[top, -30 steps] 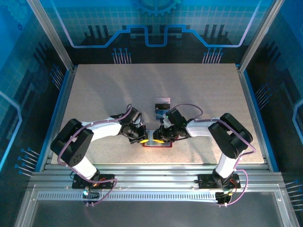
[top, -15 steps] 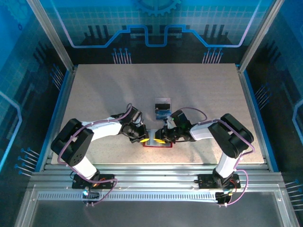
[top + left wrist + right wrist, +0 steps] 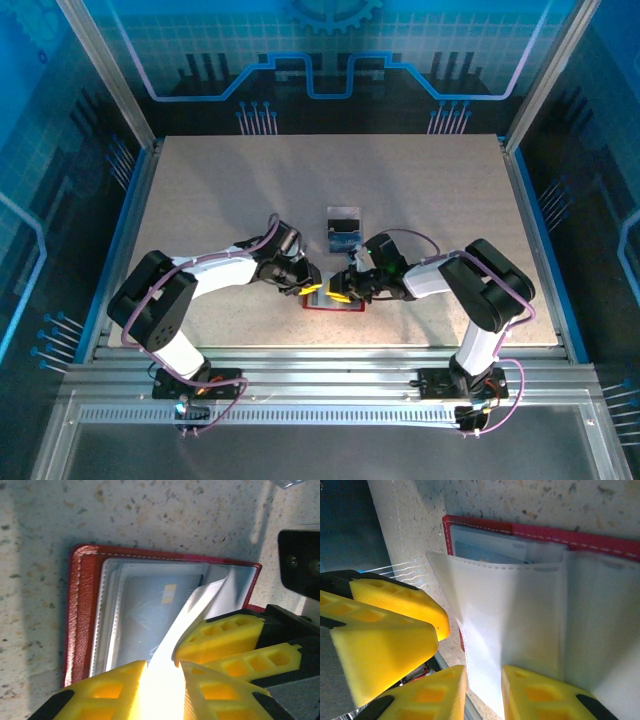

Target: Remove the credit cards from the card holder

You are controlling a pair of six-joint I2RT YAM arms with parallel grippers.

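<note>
Low and close, then: both arms folded inward over the near middle of the table (image 3: 420, 190), elbows pushed out to either side, forearms levelled toward each other, wrists tipped down. Meeting almost tip to tip above the card holder (image 3: 332, 307), with the left gripper (image 3: 313, 291) over its left half and the right gripper (image 3: 337, 294) just beside, nearer the middle.

Seen from the left wrist: card holder (image 3: 80, 605) spread open and flat, clear pockets facing up inside the red cover, a greyish card (image 3: 145, 610) with a pale chip tucked into one pocket. Rising from the far right corner, a pale pocket leaf (image 3: 202, 597), slanting down into the left gripper (image 3: 162, 667). Jaws a little apart there, with the leaf in the gap, all washed out by glare, so no telling whether pinched or merely passing through. Right beside that leaf, close against it, the yellow fingers (image 3: 220, 635) of the other arm.

From the right wrist: right gripper (image 3: 482, 672) partly open at a stitched pocket leaf (image 3: 505, 605), lifted off the red-edged card holder (image 3: 520, 530), with the left arm's fingers (image 3: 395, 605) crowding in at the side.

Beyond the holder and apart from it, two more of the credit cards (image 3: 343, 232) — one dark, one blue — lying flat.
</note>
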